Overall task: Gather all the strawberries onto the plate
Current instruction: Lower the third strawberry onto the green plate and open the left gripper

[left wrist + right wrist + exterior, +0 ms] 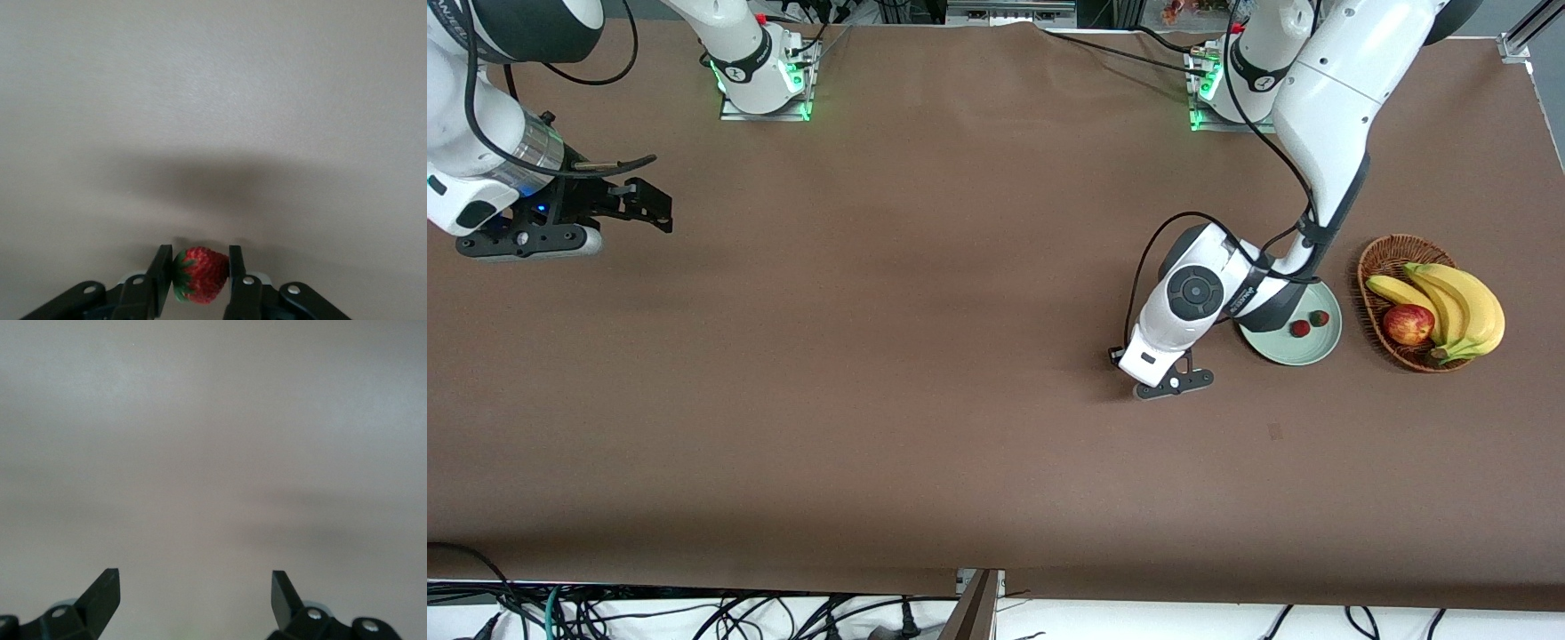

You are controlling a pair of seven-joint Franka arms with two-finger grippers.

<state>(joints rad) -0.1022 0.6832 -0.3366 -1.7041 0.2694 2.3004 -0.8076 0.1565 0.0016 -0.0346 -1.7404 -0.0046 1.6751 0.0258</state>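
Note:
My left gripper (1158, 360) points down at the table beside the pale green plate (1280, 352), on the side toward the right arm's end. In the left wrist view it (200, 273) is shut on a strawberry (203, 273), red with a green leafy top, low over the brown table; the hand hides this berry in the front view. Two more strawberries (1301, 328) (1319, 317) lie on the plate. My right gripper (649, 206) waits open and empty over the table at the right arm's end; its wrist view (195, 587) shows only bare table.
A brown wicker basket (1380, 256) stands beside the plate toward the left arm's end, holding bananas (1463, 307) and a red apple (1408, 324). The left arm's forearm hangs over the plate's edge.

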